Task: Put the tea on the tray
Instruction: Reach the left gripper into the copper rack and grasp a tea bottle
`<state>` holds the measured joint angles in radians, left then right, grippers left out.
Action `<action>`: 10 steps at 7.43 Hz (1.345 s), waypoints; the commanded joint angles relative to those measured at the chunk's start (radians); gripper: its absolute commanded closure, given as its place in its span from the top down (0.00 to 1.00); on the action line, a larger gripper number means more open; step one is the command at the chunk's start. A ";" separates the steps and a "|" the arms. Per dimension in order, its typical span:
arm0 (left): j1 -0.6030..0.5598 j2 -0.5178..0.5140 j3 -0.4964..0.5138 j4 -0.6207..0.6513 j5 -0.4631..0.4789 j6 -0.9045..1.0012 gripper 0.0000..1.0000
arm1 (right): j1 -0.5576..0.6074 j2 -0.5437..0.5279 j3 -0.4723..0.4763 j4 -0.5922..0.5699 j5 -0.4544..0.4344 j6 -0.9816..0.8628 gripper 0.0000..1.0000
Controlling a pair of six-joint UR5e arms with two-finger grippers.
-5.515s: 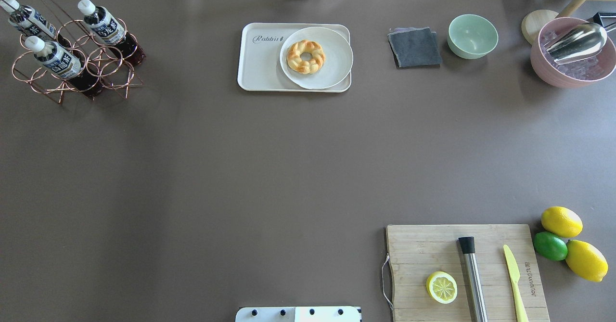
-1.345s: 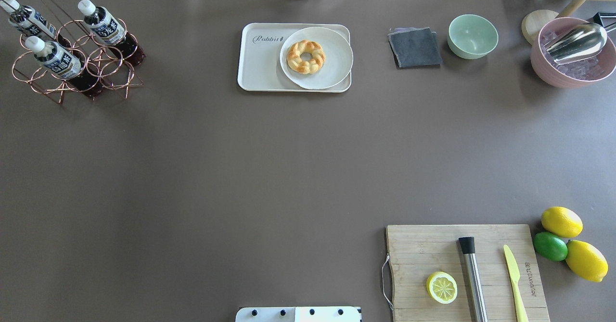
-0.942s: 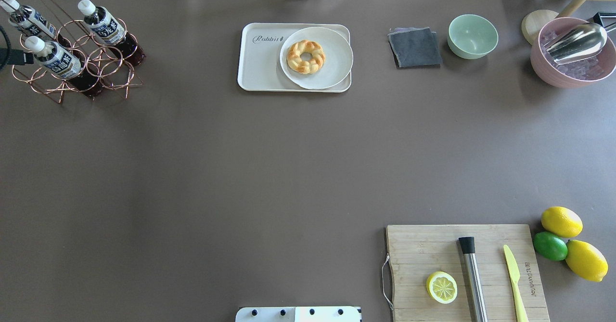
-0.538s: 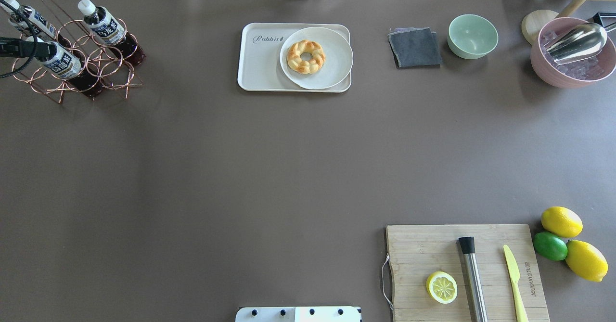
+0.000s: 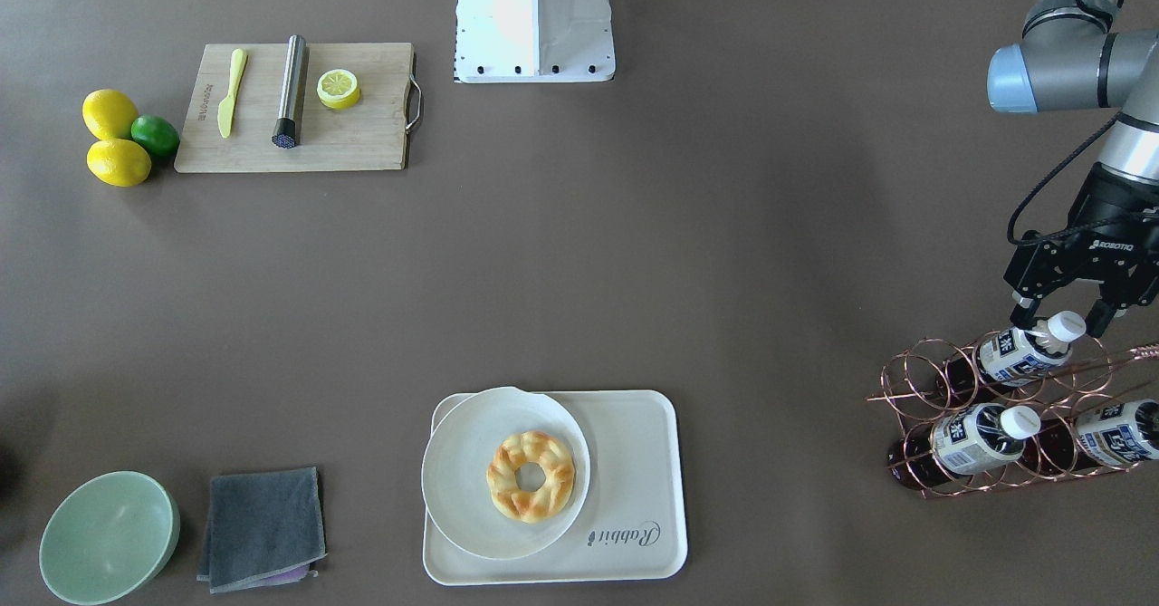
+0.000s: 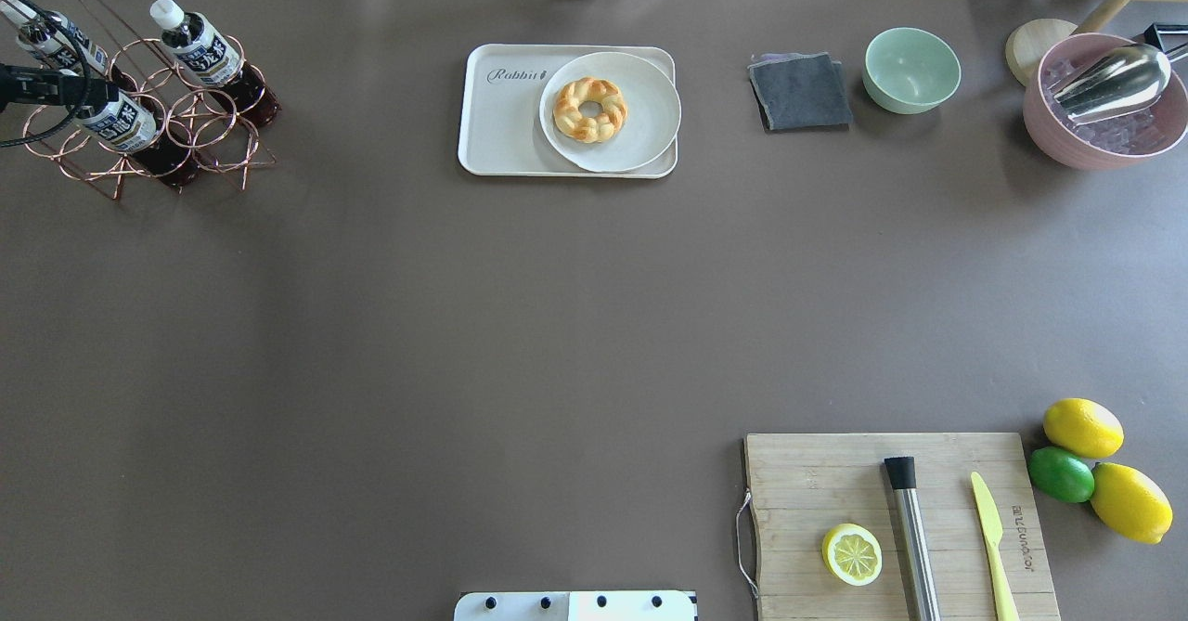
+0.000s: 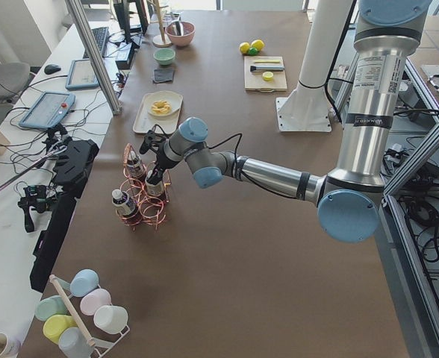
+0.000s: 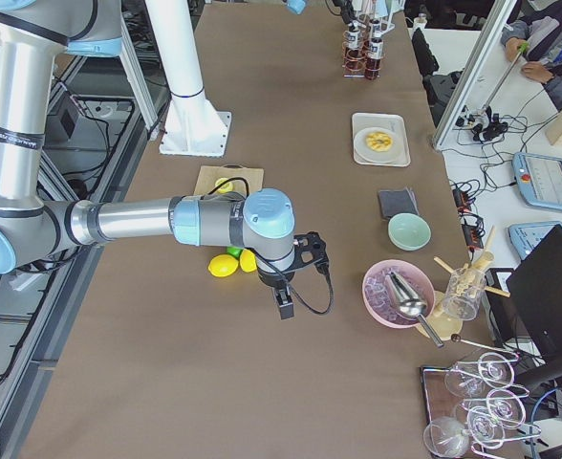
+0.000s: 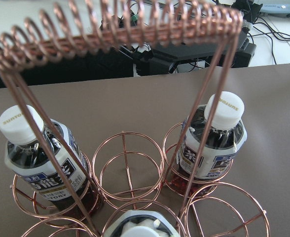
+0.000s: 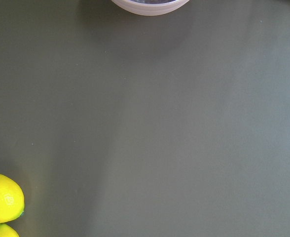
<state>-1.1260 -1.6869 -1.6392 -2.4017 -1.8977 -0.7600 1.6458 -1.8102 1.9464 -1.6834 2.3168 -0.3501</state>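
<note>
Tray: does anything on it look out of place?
Yes. The round plate with the doughnut sits off-centre on the tray, and its edge overhangs the rim on the side away from the logo.

The tea bottle [image 5: 1019, 353] is dark brown with a white cap and white-and-blue label, its rack [image 9: 135, 27] copper. The tray [image 5: 634, 461] is cream-white with grey script; the cloth [image 5: 263, 524] near it seems dark grey.

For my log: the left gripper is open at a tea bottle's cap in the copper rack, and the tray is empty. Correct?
The tray is not empty: the front-facing view shows a plate with a ring pastry on it. The left gripper, tea bottle and copper rack are right.
</note>
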 commanded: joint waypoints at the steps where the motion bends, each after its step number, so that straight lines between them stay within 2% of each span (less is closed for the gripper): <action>1: -0.001 -0.003 0.009 0.001 -0.003 0.013 0.69 | -0.004 0.000 0.009 0.001 -0.004 0.025 0.99; 2: -0.001 -0.002 0.006 0.003 -0.004 0.004 0.45 | -0.004 0.000 0.009 0.001 -0.004 0.025 0.99; 3: -0.001 -0.002 0.005 0.004 -0.004 0.004 0.11 | -0.007 0.000 0.011 0.001 -0.001 0.031 1.00; 4: -0.001 -0.002 0.002 0.013 -0.009 0.007 0.00 | -0.014 0.000 0.011 0.001 0.000 0.043 1.00; 8: -0.035 -0.014 -0.013 0.016 -0.040 0.013 0.00 | -0.014 0.000 0.014 0.001 0.000 0.046 1.00; 10: -0.086 -0.020 -0.063 0.047 -0.060 0.015 0.00 | -0.015 -0.001 0.014 0.001 0.000 0.048 1.00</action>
<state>-1.1702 -1.7014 -1.6632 -2.3808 -1.9399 -0.7470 1.6313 -1.8111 1.9605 -1.6828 2.3163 -0.3031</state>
